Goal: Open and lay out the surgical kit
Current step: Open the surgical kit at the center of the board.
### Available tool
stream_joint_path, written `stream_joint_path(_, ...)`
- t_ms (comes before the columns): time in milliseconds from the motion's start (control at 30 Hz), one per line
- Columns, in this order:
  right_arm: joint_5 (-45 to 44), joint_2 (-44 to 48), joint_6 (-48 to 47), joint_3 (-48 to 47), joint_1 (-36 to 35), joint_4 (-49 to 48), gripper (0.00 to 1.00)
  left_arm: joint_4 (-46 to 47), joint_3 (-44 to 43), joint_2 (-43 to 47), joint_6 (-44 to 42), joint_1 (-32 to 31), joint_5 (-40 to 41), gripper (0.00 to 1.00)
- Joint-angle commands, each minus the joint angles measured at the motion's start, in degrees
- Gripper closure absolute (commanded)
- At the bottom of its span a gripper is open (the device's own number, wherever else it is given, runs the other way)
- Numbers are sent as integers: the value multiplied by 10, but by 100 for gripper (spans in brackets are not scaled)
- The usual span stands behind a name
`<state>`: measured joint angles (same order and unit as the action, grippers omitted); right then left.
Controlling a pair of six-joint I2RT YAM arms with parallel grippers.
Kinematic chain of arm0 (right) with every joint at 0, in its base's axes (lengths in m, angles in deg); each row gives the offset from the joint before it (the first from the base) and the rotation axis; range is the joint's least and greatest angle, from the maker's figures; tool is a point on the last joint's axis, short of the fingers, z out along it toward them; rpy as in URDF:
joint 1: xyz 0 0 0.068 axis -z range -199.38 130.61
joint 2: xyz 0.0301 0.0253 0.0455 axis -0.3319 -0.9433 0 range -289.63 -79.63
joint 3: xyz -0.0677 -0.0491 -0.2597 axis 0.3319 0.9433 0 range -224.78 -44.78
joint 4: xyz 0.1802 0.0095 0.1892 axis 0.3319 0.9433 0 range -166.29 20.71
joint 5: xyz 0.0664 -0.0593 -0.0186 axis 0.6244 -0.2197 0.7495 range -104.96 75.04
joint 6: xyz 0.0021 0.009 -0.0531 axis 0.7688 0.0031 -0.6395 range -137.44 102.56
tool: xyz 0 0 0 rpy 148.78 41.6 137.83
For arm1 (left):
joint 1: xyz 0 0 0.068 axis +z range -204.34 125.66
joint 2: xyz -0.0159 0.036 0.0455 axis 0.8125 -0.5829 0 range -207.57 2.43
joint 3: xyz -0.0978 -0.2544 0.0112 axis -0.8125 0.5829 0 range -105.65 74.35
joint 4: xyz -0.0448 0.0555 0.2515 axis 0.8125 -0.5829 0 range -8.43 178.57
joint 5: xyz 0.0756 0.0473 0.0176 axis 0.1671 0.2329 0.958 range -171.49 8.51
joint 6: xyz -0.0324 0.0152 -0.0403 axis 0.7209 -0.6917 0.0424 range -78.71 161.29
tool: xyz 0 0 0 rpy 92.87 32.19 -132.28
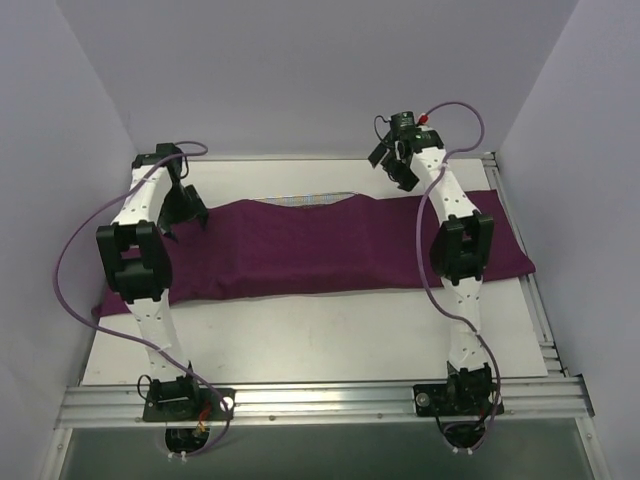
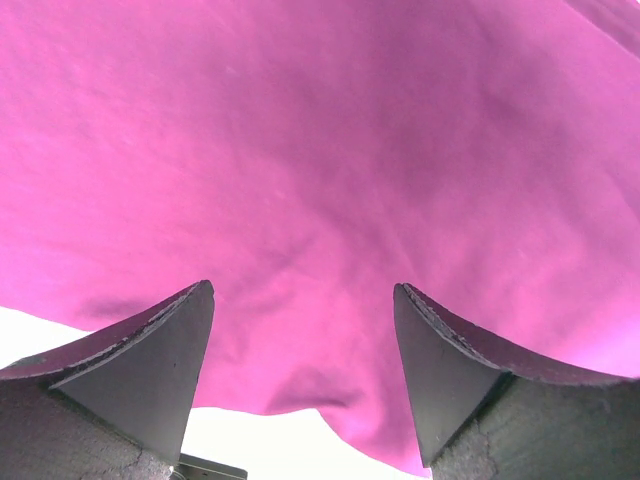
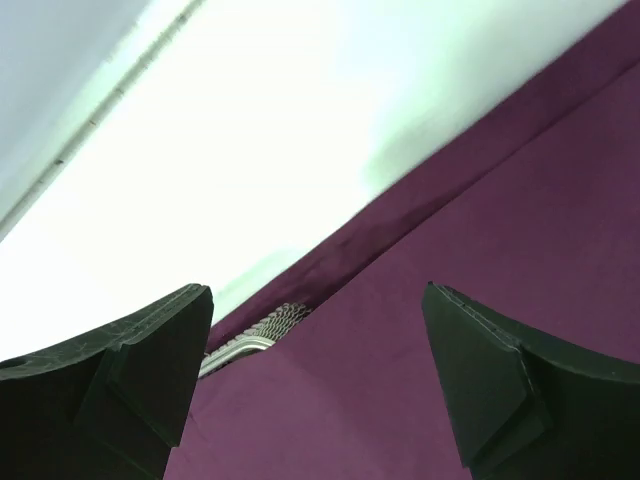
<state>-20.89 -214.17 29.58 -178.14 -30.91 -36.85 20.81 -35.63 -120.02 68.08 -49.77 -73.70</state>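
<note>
Cloth wrap (image 1: 320, 245) across the table (image 1: 330, 335), over the mesh tray (image 1: 300, 197) at its far edge.

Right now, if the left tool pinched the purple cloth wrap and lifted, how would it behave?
Probably floppy: the purple cloth wrap lies in soft folds, draped over the wire-mesh tray. It looks thin, so likely light; a pinch would lift one edge, the rest trailing. Its matte surface should hold in the left tool.
</note>
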Motion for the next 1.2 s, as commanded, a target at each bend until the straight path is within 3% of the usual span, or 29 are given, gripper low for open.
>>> stream_joint_path(0,-7,-47,83,-15,3,86,11,15,14,48,20,-10,-10,19)
stream_joint_path(400,-2,-82,73,-19,-25,62,17,52,99,92,19,-18,-18,19)
stream_joint_path(667,7,-55,69,36,-40,46,23,53,93,95,12,-18,-16,20)
stream_joint_path(833,-3,-32,59,60,-46,36,36,53,94,96,9,-17,-15,20)
stream_joint_path(1000,-23,-12,46,77,-45,25,41,56,96,96,8,-18,-15,20)
stream_joint_path(1167,-29,5,36,71,-43,23,62,55,94,96,6,-18,-11,19)
